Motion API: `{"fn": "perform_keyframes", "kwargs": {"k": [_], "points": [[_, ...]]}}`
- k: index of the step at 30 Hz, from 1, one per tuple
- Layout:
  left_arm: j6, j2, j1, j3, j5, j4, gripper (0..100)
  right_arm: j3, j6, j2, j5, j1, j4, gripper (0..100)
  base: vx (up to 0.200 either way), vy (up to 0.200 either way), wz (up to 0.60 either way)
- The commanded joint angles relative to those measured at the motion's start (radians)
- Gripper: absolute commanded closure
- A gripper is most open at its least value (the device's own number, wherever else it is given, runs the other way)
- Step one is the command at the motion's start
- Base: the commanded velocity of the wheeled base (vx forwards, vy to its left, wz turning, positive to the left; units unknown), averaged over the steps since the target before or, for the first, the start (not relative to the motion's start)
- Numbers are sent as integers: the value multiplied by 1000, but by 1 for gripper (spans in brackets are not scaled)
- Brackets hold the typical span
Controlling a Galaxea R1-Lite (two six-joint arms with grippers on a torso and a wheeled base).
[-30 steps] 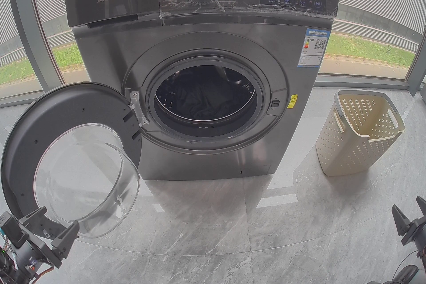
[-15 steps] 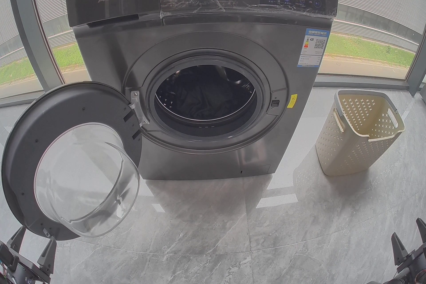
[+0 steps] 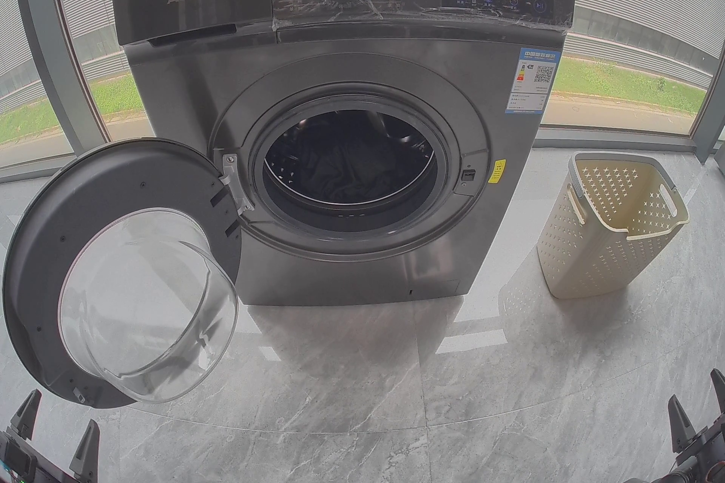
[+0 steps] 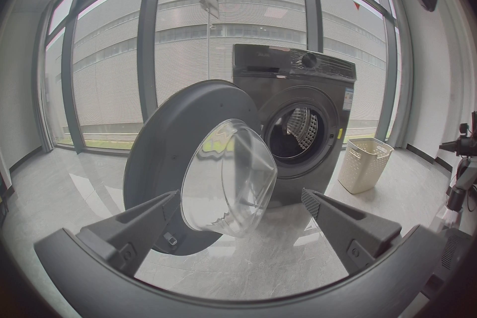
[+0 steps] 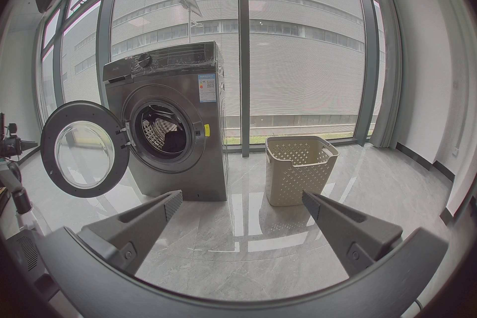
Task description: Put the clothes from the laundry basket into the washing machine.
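The grey washing machine point(image 3: 343, 122) stands ahead with its round door point(image 3: 121, 273) swung open to the left. Dark clothes point(image 3: 347, 164) lie inside the drum point(image 5: 166, 132). The cream laundry basket point(image 3: 610, 224) stands on the floor right of the machine, and I see no clothes in it point(image 5: 299, 167). My left gripper point(image 3: 57, 428) is low at the near left, below the door, open and holding nothing point(image 4: 241, 199). My right gripper point(image 3: 698, 405) is low at the near right, short of the basket, also open with nothing between its fingers point(image 5: 242, 199).
Grey marble floor point(image 3: 423, 386) stretches between me and the machine. Tall windows point(image 5: 298, 50) run behind the machine and basket. The open door juts out over the floor at the left.
Both grippers have drawn back toward the near edge of the head view; the left one has pulled away from the door's rim. Machine, door and basket have not moved.
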Motion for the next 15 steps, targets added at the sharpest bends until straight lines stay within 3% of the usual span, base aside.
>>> {"fn": "perform_keyframes", "kwargs": {"k": [1, 6, 12, 15], "points": [[11, -27, 0, 16, -21, 5, 0, 5, -1, -10, 0, 0, 0, 0, 0, 0, 0], [5, -27, 0, 16, -19, 4, 0, 5, -1, -8, 0, 0, 0, 0, 0, 0, 0], [7, -28, 0, 16, -21, 4, 0, 5, -1, -8, 0, 0, 0, 0, -200, 0, 0], [14, -28, 0, 16, -16, 5, 0, 5, -1, -8, 0, 0, 0, 0, 0, 0, 0]]}}
